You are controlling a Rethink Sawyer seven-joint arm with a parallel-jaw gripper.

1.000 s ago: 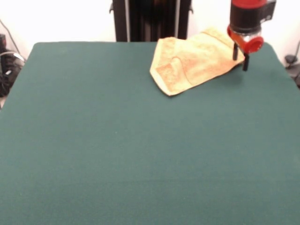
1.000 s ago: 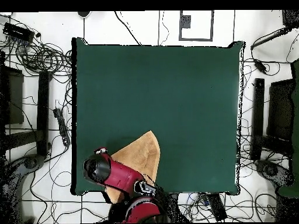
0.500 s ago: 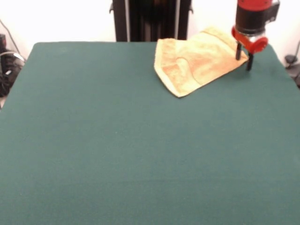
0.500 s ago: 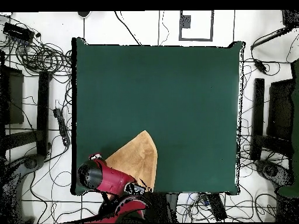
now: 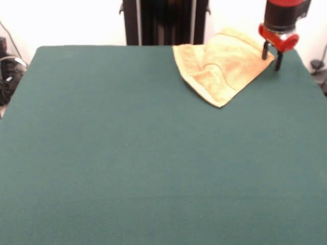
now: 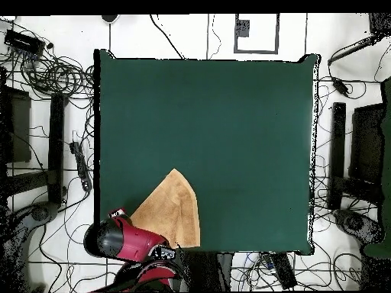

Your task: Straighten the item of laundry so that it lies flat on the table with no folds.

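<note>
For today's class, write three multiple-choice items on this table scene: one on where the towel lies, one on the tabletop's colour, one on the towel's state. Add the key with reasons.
1. Where on the table does the towel lie in the front view?
A. far right corner
B. near left corner
C. centre

2. What colour is the tabletop?
A. white
B. dark green
C. red

3. What state is the towel in?
A. flat and fully spread
B. rumpled, with folds
C. rolled into a tube

Key: 1 A, the towel sits by the far right corner, beside the gripper. 2 B, the table is dark green. 3 B, ridges and a folded layer show on it.
</note>
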